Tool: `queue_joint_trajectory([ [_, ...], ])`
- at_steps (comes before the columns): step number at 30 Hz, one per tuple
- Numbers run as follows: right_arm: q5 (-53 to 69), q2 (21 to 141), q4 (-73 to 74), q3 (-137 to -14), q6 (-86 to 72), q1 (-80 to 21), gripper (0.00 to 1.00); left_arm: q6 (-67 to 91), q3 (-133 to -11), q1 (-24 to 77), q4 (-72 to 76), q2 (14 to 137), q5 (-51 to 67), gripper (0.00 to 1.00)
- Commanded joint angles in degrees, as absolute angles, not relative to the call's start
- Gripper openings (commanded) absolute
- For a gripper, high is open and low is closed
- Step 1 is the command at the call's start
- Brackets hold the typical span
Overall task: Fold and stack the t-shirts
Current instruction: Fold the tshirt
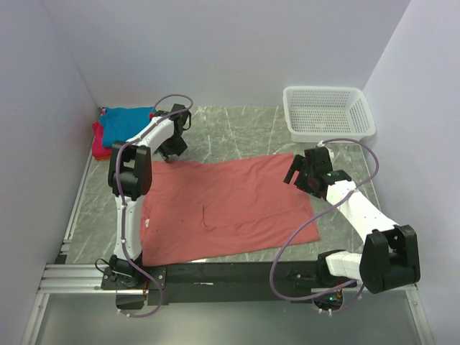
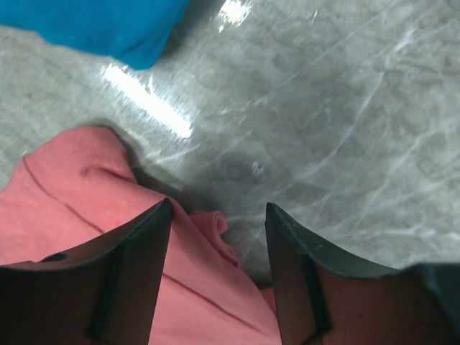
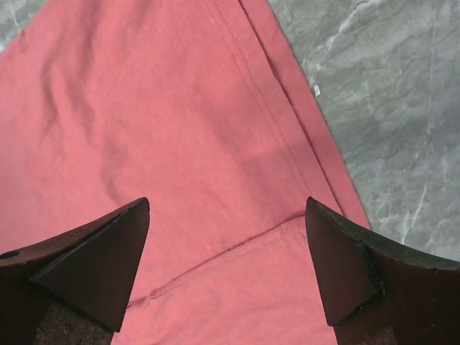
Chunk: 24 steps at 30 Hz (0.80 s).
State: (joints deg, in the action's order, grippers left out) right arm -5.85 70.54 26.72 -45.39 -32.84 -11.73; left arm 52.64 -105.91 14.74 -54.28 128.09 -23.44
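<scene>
Grey marble tabletop [image 1: 237, 133] is carrying the salmon-red t-shirt [image 1: 223, 208], spread flat. My left gripper [image 2: 218, 215] is straddling its far corner, jaws apart; my right gripper [image 3: 226, 212] is hanging wide open over the hem. If I pinch too little cloth, I am risking a slip and a skewed fold.

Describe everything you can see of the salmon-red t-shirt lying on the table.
The salmon-red t-shirt looks like soft, matte cloth. It is spread mostly flat across the middle of the grey marbled table, with light wrinkles and stitched seams near its right edge. Its far-left corner is bunched into a raised fold, which the left end effector straddles with fingers apart. The right end effector hangs open over the right edge; contact there cannot be told. It lies apart from the teal-blue shirt.
</scene>
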Motion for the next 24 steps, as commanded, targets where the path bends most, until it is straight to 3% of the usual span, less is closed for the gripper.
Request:
queue_joint_trajectory([
  [1, -5.89, 71.10, 24.52, -47.72, -31.73, -11.51, 0.94, 52.64, -109.51, 14.15, -55.63, 129.46, -24.35, 0.60],
  [6, -6.85, 72.33, 24.43, -48.25, -31.20, -11.51, 0.94, 53.00, -109.16, 13.80, -56.78, 130.87, -22.86, 0.50],
  [9, -8.70, 74.18, 24.87, -50.44, -31.20, -11.51, 0.94, 53.17, -106.09, 13.80, -56.43, 129.38, -21.98, 0.31],
  [12, -10.19, 76.46, 24.52, -53.52, -31.29, -11.51, 0.94, 52.91, -103.01, 13.80, -55.37, 127.36, -21.36, 0.02],
  [24, -18.26, 95.88, 26.79, -74.87, -33.66, -13.27, 0.88, 52.03, -96.95, 13.89, -47.82, 116.99, -23.38, 0.01],
])
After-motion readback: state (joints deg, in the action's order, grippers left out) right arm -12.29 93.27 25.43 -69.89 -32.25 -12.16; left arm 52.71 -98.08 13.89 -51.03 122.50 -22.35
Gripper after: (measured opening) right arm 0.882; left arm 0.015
